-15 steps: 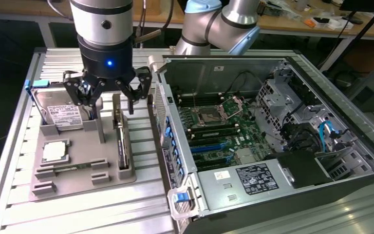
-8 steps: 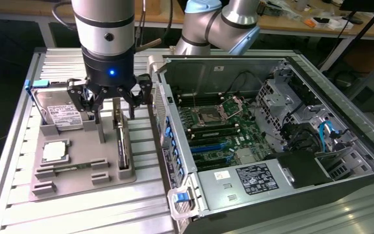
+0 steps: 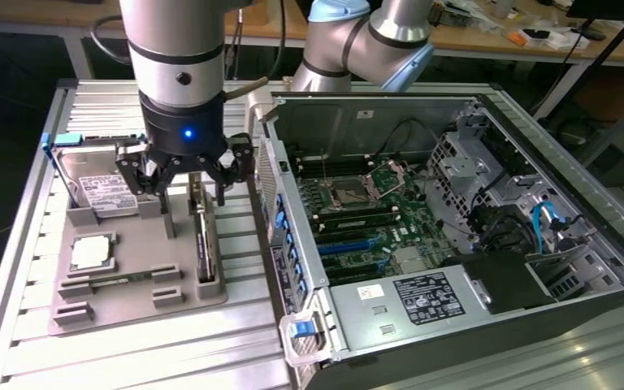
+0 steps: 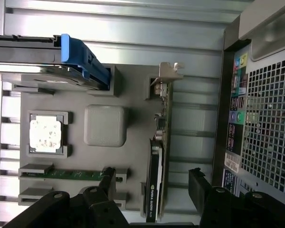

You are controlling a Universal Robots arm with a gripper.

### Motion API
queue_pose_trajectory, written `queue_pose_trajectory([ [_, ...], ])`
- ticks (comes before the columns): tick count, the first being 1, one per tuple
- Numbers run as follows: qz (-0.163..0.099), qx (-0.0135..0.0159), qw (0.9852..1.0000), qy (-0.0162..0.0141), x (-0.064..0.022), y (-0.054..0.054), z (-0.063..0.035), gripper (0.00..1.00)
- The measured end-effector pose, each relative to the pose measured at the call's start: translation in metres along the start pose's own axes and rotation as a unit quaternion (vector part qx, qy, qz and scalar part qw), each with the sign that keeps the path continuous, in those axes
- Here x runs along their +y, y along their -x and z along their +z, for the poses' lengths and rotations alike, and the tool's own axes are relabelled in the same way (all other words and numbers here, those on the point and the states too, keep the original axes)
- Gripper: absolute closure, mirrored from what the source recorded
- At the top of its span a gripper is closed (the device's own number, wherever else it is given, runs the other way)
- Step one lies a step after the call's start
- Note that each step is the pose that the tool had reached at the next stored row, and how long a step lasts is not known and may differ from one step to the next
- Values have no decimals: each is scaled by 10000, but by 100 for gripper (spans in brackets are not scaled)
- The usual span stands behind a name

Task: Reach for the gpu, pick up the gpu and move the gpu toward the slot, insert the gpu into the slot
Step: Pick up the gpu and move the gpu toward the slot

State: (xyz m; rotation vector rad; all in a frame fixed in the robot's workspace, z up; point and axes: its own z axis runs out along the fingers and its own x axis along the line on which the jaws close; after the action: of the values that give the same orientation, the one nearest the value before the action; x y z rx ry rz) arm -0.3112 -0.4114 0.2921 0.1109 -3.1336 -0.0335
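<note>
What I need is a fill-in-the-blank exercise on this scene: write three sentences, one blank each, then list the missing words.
1. The gripper is poised over the gpu with its fingers ____.
2. The gpu stands on its ____ in the grey holder.
3. The slot on the green motherboard is coloured ____.

Missing words: open; edge; blue.
</note>
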Motion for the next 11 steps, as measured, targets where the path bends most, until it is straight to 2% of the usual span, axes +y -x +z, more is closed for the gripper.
queue_pose_trajectory([
  [11,0,0,10000,0,-5,2,206,28],
])
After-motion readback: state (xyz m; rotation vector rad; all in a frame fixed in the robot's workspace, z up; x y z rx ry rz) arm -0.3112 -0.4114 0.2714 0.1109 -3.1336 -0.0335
